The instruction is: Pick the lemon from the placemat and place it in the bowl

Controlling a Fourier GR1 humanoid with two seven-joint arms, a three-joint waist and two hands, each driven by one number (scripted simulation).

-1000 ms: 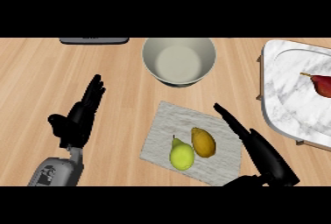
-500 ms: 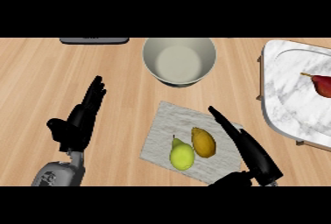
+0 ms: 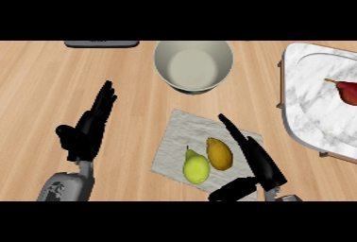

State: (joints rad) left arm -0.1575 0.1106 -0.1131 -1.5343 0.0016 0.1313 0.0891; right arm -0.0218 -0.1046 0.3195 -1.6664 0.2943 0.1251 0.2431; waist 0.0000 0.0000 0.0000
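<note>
On the grey placemat (image 3: 188, 134) lie two fruits: an orange-yellow oval lemon (image 3: 219, 153) and, to its left, a yellow-green pear (image 3: 196, 167). My right hand (image 3: 259, 160) is open just right of the lemon, fingers straight and pointing up-left over the mat, thumb (image 3: 233, 188) spread below the fruits. It touches neither fruit as far as I can see. The cream bowl (image 3: 193, 64) stands beyond the mat, at the top centre. Left of the mat, my left hand (image 3: 88, 127) rests open with fingers up.
A white marble tray (image 3: 314, 108) with a dark red pear (image 3: 346, 91) on it fills the right side. A dark grey object (image 3: 102, 44) lies at the counter's far edge, top left. Bare wooden counter lies between the mat and the bowl.
My right hand has moved left, onto the mat and closer to the lemon. The left hand, the fruits and the bowl have stayed where they were.
</note>
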